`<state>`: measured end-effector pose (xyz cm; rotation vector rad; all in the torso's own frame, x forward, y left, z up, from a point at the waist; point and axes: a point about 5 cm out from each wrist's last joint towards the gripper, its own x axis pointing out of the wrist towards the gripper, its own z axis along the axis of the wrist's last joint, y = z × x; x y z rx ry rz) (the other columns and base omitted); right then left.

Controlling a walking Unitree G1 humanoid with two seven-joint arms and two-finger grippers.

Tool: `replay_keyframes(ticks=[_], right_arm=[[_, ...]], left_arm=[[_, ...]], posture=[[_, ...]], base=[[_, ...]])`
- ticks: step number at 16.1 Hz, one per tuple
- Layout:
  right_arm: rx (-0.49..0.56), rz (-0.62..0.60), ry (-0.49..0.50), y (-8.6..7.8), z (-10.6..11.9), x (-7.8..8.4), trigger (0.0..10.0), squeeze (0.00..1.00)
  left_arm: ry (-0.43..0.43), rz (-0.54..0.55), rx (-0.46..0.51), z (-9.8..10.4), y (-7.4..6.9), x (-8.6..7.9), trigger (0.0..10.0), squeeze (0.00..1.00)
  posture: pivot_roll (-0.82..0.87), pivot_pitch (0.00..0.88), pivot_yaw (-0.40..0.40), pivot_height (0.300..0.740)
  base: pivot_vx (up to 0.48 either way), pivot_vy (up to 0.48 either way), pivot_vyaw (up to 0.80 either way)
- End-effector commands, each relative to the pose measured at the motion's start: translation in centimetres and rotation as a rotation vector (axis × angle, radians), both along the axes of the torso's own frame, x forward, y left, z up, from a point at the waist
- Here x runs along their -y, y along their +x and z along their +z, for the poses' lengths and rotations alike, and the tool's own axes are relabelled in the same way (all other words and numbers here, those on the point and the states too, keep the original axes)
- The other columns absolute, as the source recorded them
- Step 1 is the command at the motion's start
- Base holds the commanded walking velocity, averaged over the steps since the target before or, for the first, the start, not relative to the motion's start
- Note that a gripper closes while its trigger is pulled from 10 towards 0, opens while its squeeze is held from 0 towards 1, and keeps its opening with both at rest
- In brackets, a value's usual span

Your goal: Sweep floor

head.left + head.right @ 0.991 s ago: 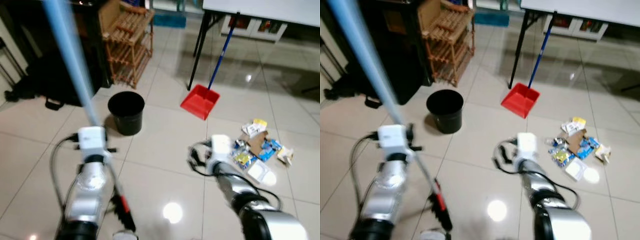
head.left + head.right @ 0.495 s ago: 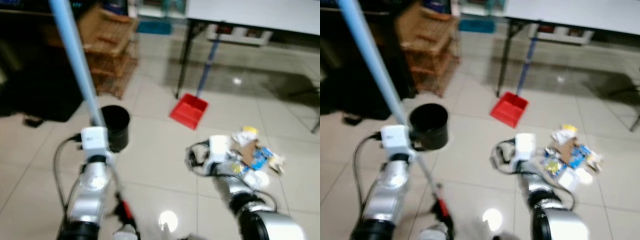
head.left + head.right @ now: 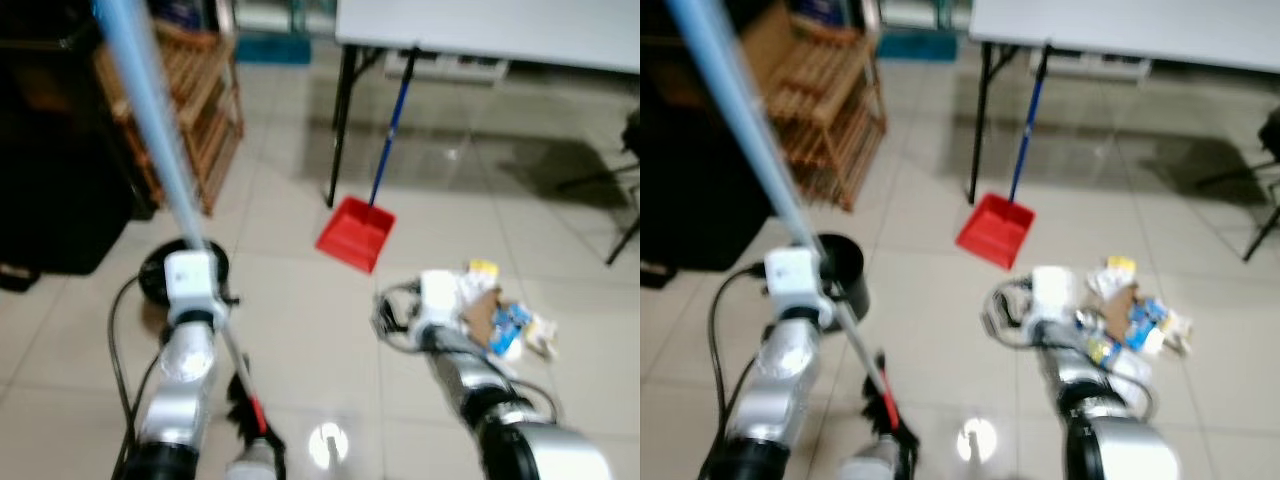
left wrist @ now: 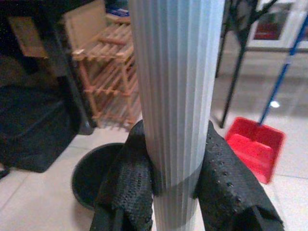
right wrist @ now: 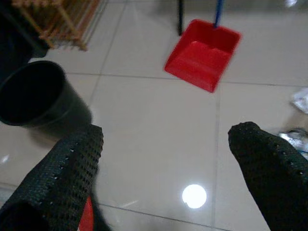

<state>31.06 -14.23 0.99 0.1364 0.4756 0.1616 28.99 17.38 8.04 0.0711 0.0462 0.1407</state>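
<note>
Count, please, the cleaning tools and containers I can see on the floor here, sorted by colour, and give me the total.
Red: 1, the dustpan
Black: 1, the bin
Light blue: 1, the broom handle, held in the left hand
Total: 3

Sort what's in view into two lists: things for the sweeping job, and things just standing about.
For the job:
broom handle, gripped by the left gripper
red dustpan
litter pile
black bin
right gripper, fingers open

Standing about:
wooden rack
white table
black bag
</note>
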Motion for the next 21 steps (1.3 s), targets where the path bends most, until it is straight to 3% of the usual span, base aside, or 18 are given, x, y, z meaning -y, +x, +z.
replay_keyframes(ticks=[1, 21], right_arm=[[-0.004, -0.035, -0.019, -0.08, -0.05, 1.43, 10.0, 0.00], [-0.004, 0.027, 0.011, -0.22, -0.16, 0.50, 10.0, 0.00]], left_arm=[[0.046, -0.018, 0.051, 1.16, 0.33, 0.03, 10.0, 0.00], [0.058, -0.052, 0.063, 1.53, 0.78, 0.35, 10.0, 0.00]], posture=[[0.10, 0.110, -0.009, 0.740], [0.10, 0.067, -0.001, 0.740]], base=[[0.469, 0.000, 0.00], [0.473, 0.000, 0.00]])
